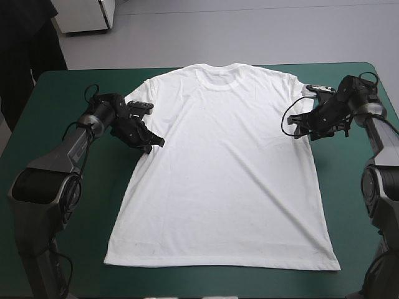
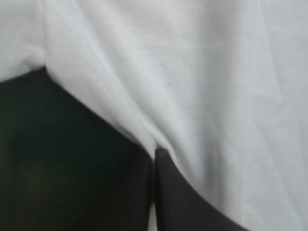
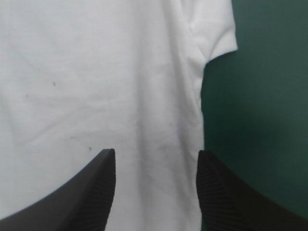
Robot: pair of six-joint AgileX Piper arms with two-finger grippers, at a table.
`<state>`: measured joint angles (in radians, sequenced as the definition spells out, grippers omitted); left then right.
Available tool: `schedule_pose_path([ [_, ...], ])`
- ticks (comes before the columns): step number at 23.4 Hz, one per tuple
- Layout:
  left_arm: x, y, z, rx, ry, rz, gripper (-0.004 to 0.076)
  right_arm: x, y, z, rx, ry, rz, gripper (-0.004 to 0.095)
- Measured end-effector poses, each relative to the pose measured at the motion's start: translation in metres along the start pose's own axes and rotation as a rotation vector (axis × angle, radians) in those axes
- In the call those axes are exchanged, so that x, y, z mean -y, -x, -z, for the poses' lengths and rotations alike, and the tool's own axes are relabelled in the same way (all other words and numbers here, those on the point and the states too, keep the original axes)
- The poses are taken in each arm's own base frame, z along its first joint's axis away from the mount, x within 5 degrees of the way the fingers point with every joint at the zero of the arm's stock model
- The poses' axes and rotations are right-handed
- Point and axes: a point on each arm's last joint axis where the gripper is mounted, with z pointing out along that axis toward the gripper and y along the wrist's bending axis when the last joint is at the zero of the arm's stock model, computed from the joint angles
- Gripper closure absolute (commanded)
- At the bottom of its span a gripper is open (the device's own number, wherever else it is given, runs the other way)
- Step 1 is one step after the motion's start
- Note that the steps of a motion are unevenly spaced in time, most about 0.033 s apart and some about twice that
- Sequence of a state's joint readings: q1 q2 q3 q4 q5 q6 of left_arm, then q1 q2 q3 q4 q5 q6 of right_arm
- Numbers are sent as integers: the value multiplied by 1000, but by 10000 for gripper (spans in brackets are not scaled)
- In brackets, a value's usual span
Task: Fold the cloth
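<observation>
The T-shirt (image 1: 224, 168) lies spread flat on the teal-green cover (image 1: 50, 93), collar toward the far edge. The left gripper (image 1: 154, 142) sits at the shirt's left side edge, just below the sleeve. Its black fingers meet in a point with creases of cloth running into the tip, so it seems to pinch the fabric, though the close view is blurred. The right gripper (image 3: 156, 161) stands half open at the shirt's right side edge below the sleeve (image 3: 216, 33), one finger (image 3: 96, 192) over cloth, holding nothing.
</observation>
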<state>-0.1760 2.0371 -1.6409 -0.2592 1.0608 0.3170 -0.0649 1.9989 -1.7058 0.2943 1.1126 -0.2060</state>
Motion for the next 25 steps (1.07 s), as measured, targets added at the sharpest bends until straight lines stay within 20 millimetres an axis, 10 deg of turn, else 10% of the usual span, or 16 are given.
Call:
schedule_pose_path([
  [14, 6, 2, -3, 14, -68, -6, 746, 14, 11, -30, -45, -53, 23, 422],
  [25, 8, 4, -2, 28, -89, -23, 746, -22, 11, -45, -117, -57, 187, 921],
])
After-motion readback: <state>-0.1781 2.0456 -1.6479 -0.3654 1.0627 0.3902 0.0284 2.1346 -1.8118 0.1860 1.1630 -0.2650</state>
